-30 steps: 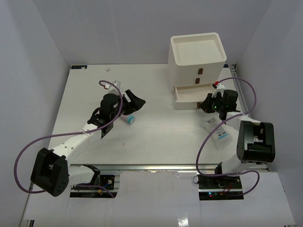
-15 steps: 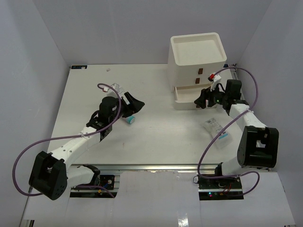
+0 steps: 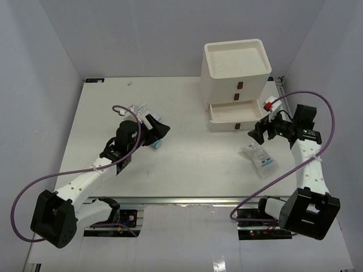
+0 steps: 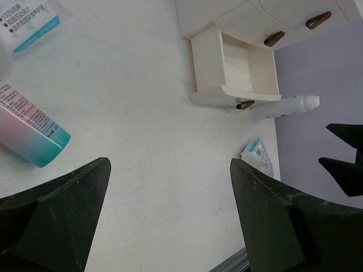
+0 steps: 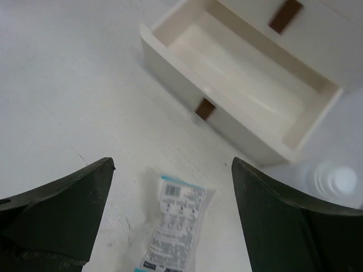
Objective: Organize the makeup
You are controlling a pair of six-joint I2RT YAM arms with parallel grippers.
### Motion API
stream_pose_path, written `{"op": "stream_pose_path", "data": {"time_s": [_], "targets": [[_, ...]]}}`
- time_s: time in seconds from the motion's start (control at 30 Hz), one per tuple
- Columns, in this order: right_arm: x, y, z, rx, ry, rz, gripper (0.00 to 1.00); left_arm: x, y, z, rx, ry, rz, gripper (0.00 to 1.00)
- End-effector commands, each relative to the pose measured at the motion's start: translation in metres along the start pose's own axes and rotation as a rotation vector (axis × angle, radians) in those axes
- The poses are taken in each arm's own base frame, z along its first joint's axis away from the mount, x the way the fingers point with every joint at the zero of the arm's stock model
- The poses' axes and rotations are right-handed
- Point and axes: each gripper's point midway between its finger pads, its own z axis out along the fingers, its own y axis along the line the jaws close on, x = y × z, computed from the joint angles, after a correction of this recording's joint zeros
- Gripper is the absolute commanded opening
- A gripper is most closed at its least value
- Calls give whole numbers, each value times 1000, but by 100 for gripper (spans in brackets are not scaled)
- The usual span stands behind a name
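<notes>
My left gripper [image 3: 157,128] hangs open at mid-left of the table, with nothing between its fingers [image 4: 170,170]. Just beside it lies the pink tube with a teal cap [image 3: 155,144] [image 4: 31,139], and a blue-and-white printed packet [image 3: 138,109] [image 4: 27,22] lies farther back. My right gripper [image 3: 258,130] is open and empty [image 5: 173,164], in front of the box's pulled-out bottom drawer [image 3: 233,116] [image 5: 238,79]. A clear printed packet lies on the table just below it. The drawer's inside looks bare.
The white three-drawer box [image 3: 235,71] with brown handles stands at the back right, its top tray bare. A white cylindrical piece [image 4: 283,106] shows just right of the drawer. Purple cables loop from both arms. The right wall is close to the right arm.
The right gripper has gone from shut to open and risen from the drawer front, shifting slightly to the right. The left gripper has opened a little wider and shifted slightly nearer.
</notes>
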Motion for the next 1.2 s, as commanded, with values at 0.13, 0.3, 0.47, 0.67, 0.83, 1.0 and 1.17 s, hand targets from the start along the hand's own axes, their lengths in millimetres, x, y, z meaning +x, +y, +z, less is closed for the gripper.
{"op": "stream_pose_path", "data": {"time_s": [0.13,0.3,0.47,0.67,0.83,1.0,1.17], "targets": [[52,-41,-46,177,37,285,98,-7,-3,-9,13,-36,3,98],[73,-74,-37,274,42,340,94,-6,-2,-7,15,-37,3,98],[84,-115,-24,346,10,371,90,-7,-2,-7,11,-35,4,98],[92,-136,4,311,20,282,90,-6,-1,-8,9,-35,1,98],[95,-149,24,281,15,229,94,-6,0,-8,0,-26,5,98],[98,-162,37,281,28,219,99,-10,3,-8,-27,-46,7,98],[96,-168,43,251,33,211,92,-10,2,-5,-30,-38,7,98]]}}
